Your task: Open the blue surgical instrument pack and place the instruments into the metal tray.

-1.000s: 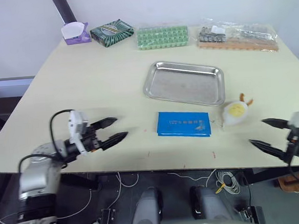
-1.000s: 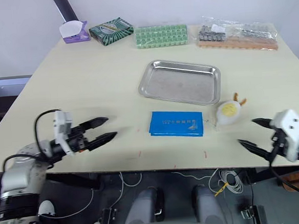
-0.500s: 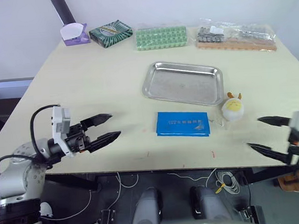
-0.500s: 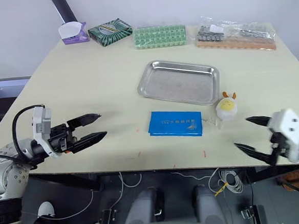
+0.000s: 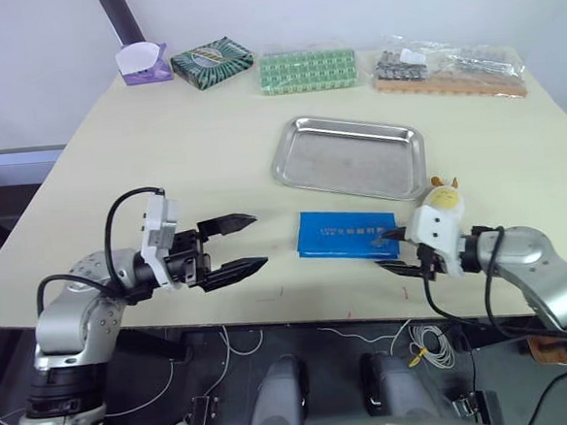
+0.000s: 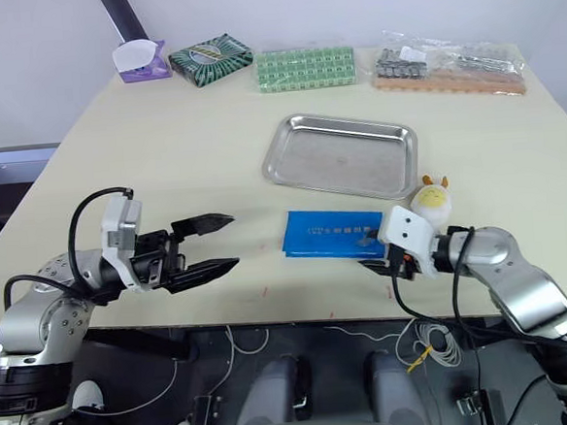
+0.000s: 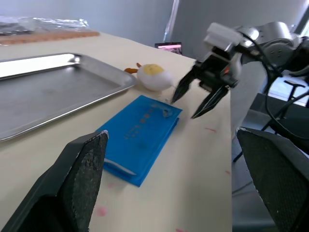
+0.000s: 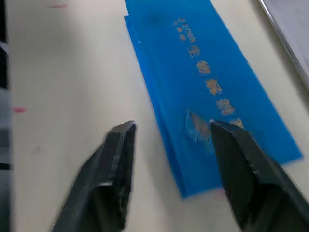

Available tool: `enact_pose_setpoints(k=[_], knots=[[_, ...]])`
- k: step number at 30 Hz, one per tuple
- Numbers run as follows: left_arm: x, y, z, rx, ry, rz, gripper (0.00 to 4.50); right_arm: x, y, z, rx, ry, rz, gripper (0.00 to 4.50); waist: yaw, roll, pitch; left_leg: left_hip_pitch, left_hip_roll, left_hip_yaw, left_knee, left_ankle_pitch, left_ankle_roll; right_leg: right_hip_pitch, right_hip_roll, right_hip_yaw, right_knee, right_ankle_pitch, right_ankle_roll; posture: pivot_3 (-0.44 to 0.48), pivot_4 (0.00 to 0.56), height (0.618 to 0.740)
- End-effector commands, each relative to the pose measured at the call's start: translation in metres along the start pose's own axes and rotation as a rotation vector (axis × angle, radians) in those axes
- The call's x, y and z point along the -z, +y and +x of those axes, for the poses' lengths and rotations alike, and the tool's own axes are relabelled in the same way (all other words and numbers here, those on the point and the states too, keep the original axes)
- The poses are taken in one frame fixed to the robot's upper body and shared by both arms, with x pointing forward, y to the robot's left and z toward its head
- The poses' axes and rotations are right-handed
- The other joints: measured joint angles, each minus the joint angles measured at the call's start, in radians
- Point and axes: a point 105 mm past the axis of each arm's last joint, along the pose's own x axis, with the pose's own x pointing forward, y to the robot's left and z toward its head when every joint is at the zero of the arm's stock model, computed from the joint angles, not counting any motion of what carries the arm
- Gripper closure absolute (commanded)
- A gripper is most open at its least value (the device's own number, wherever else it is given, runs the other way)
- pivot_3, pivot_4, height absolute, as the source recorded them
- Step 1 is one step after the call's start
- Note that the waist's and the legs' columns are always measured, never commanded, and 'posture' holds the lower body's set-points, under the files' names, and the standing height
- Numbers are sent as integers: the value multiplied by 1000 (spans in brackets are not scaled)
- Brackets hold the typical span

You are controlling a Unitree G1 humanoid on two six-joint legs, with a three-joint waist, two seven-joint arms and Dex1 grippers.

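Note:
The blue surgical instrument pack [image 5: 348,234] lies folded shut near the table's front edge, just in front of the metal tray [image 5: 348,159], which holds nothing. The instruments are out of view. My right gripper [image 5: 383,249] is closing at the pack's right end. In the right wrist view one of its fingers [image 8: 241,169] is over the blue pack [image 8: 212,82] and the other over bare table. My left gripper [image 5: 258,240] is open, a short way left of the pack and pointing at it, with nothing between its fingers.
A yellow-and-white egg-shaped toy [image 5: 441,201] sits just right of the pack, behind my right wrist. Along the far edge stand a purple tissue box [image 5: 142,62], a dark green patterned box [image 5: 212,60], a green grid pack [image 5: 308,70] and bagged metal parts [image 5: 449,67].
My right gripper has swung left from over the table's front right part to the pack's right end. My left gripper has moved right, closer to the pack.

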Motion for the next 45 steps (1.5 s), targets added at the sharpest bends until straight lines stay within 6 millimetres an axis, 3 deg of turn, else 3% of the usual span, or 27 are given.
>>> enact_pose_setpoints(k=[1, 8, 12, 13, 15, 22, 26, 36, 41, 45], knots=[[-9, -5, 5, 31, -10, 62, 0, -2, -9, 4, 33, -2, -85, 1847, 1, 0, 0, 0, 0, 0, 0, 0, 0, 0, 0, 0, 0, 0, 0, 0, 150, 740], [-8, -3, 5, 22, -10, 78, 0, 13, -14, 10, 25, 49, -148, 1847, 0, 0, 0, 0, -1, 0, 0, 0, 0, 0, 0, 0, 0, 0, 0, 0, 150, 740], [-7, -3, 5, 19, -10, 84, 0, 17, -17, 12, 33, 65, -171, 3042, 0, 0, 0, 0, -1, 0, 0, 0, 0, 0, 0, 0, 0, 0, 0, 0, 150, 740], [-7, -4, 5, 17, -10, 85, 0, 18, -17, 12, 30, 69, -180, 3666, 0, 0, 0, 0, 0, 0, 0, 0, 0, 0, 0, 0, 0, 0, 0, 0, 150, 740], [-6, -4, 5, 13, -12, 87, 0, 18, -18, 12, 30, 69, -186, 4443, 0, 0, 0, 0, 0, 0, 0, 0, 0, 0, 0, 0, 0, 0, 0, 0, 150, 740], [-4, -3, 3, -4, -16, 88, 0, 18, -16, 10, 5, 78, -174, 4443, 0, 0, 0, 0, 0, 0, 0, 0, 0, 1, 0, 0, 0, 0, 0, 0, 150, 740], [-4, 0, -2, -24, -23, 93, 0, 4, 0, -2, -133, 43, -28, 4443, 2, 0, 0, 0, 0, 0, 0, 0, 0, 1, 0, 0, 0, 0, 0, 0, 150, 740], [1, 0, -13, -67, -14, 92, 0, -18, 20, -20, -297, 87, 155, 4443, 0, 0, 0, 0, 4, -1, 0, 0, 0, 0, 0, 0, 0, 0, 0, 0, 150, 740], [4, -1, -17, -90, -17, 94, 0, -40, 10, -23, -303, 80, 188, 4443, -2, 0, 0, 0, 4, -2, 0, 0, 0, 0, 0, 0, 0, 0, 0, 0, 150, 740], [7, -1, -18, -103, -17, 95, 0, -27, -6, -19, -278, 135, 220, 4443, -3, 0, 0, 0, 5, -2, -1, 0, 0, -1, 0, 0, 0, 0, -1, 0, 150, 740]])
